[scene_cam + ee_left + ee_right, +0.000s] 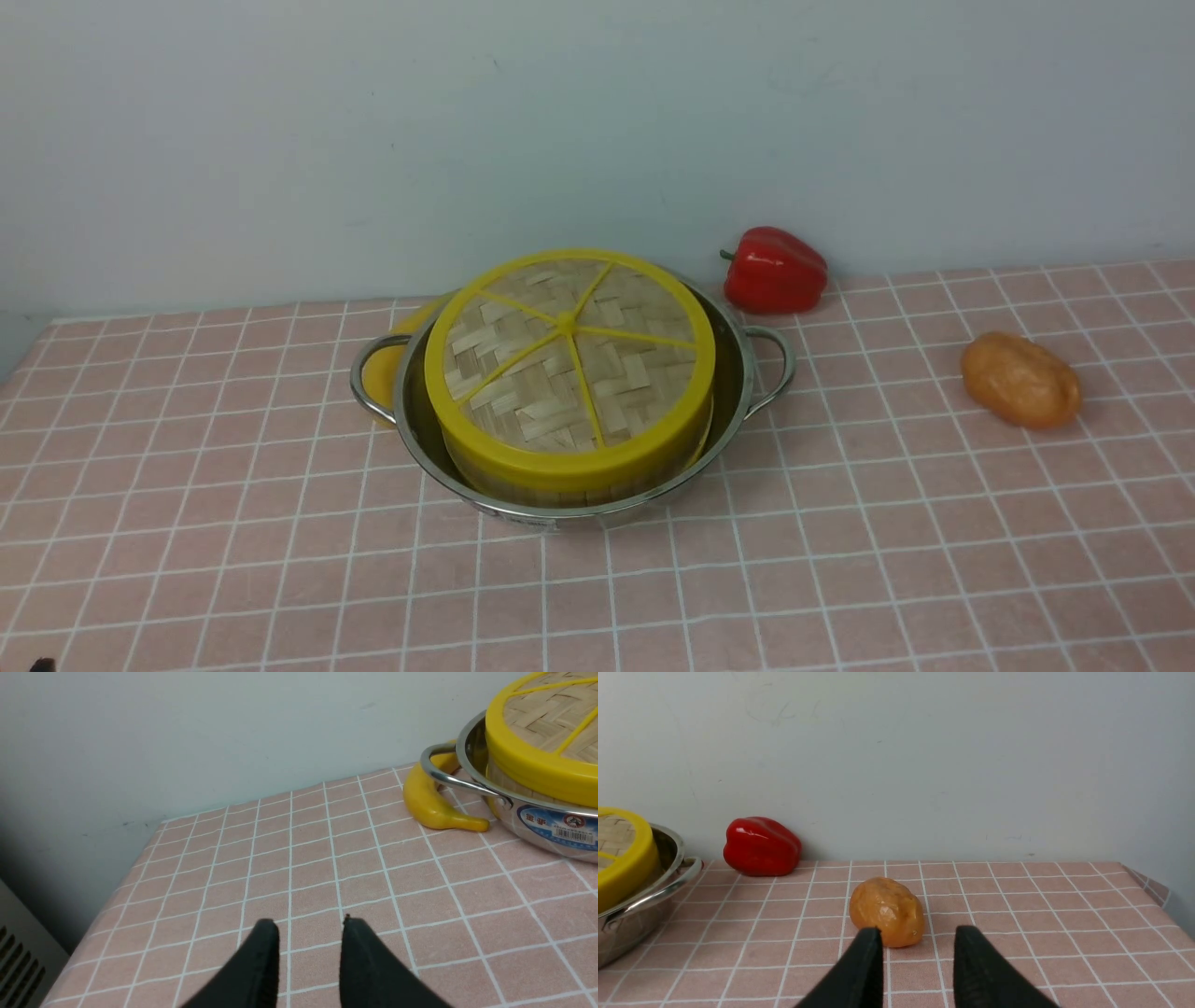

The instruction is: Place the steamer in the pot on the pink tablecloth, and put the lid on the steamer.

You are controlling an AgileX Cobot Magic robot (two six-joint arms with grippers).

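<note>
Both end effectors, left (306,926) and right (917,933), hang parted, empty, over the pink tablecloth (840,560) below a pale wall (373,140)

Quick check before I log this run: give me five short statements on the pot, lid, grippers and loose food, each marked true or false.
1. The lid sits on the steamer inside the pot. True.
2. The left gripper holds the lid. False: it is open and empty.
3. A banana lies by a pot handle. True.
4. The red pepper is in the pot. False: it lies on the pink tablecloth.
5. The right gripper is shut. False: open.
</note>
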